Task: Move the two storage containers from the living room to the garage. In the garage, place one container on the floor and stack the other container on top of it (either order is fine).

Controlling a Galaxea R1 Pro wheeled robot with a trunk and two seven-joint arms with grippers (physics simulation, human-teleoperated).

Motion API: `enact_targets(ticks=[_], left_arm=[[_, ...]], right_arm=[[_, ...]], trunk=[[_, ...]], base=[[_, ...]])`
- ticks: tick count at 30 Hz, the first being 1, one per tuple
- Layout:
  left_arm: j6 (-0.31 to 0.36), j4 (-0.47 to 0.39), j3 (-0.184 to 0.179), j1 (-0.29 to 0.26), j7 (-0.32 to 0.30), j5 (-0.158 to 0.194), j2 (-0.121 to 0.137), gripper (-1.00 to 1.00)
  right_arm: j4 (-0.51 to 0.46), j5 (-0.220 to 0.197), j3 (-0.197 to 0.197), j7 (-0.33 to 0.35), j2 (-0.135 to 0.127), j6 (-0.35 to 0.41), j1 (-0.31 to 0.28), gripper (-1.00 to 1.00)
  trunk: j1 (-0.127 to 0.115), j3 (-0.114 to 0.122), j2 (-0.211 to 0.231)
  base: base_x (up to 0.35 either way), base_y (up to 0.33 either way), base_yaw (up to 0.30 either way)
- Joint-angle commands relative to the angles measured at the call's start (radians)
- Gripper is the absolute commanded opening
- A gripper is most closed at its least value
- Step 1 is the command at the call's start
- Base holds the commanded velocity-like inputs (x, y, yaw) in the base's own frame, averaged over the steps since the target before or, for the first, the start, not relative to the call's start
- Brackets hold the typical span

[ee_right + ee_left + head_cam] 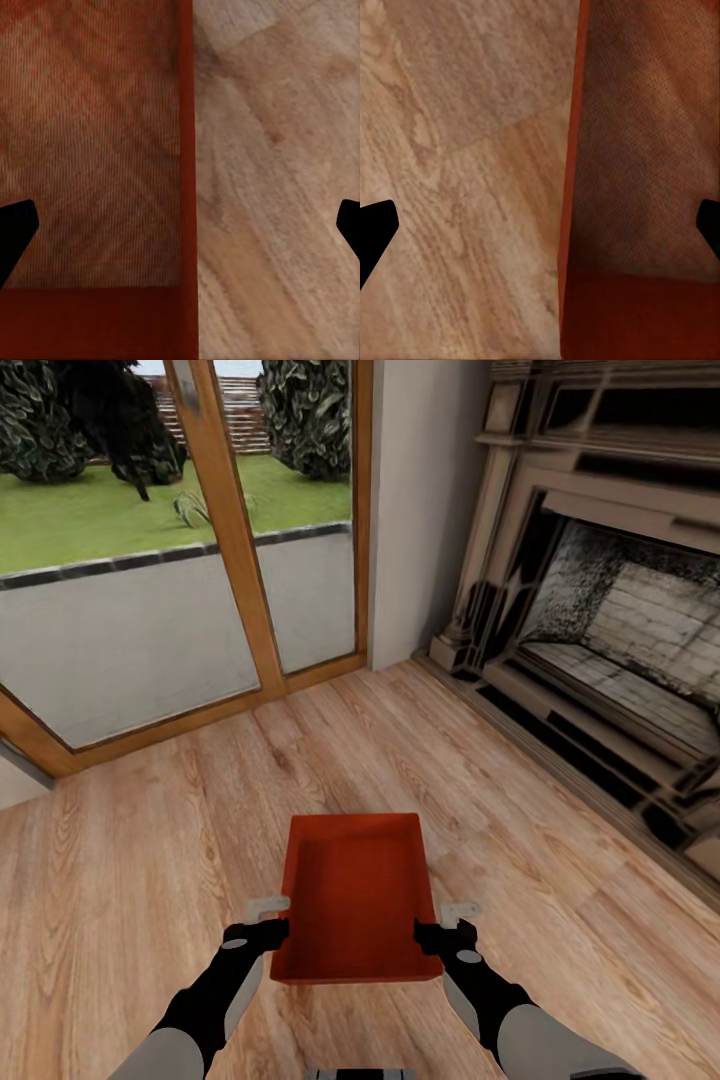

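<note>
Both arms reach forward at the bottom of the head view, cut off at the frame edge, and between them sits 1 orange-red storage container (356, 895), open side up, above the light wood plank floor (150, 840) of the living room. No writing or label can be read anywhere.

Largest in the room is the fireplace (610, 620) on the right, its far end out of frame. On the left, a wood-framed glass door (230, 530) looks out on grey paving and lawn, with a plain white wall (420, 500) between the 2.

Each wrist view shows 1 long wall of the container passing between 2 dark fingers set far apart. The left gripper (268, 925) (544, 229) straddles the left wall, the right gripper (440, 928) (184, 229) the right wall. Whether the fingers touch the walls, I cannot tell. The container's underside is hidden, so whether it rests on the planks is unclear.
</note>
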Motion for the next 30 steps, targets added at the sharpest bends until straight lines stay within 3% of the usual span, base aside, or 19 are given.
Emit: enact_targets(ticks=[1,30], left_arm=[[0.005,-0.002,-0.002,0.000,0.005,0.006,0.000,1.00],[0.004,-0.003,-0.004,0.000,0.005,0.008,0.001,1.00]], right_arm=[[0.001,0.002,0.005,-0.006,0.000,-0.002,-0.001,1.00],[0.001,0.002,0.005,-0.008,-0.001,-0.003,-0.001,1.00]], trunk=[[0.004,-0.004,-0.008],[0.115,-0.095,-0.211]], base=[[0.000,0.000,0.000],[0.000,0.000,0.000]])
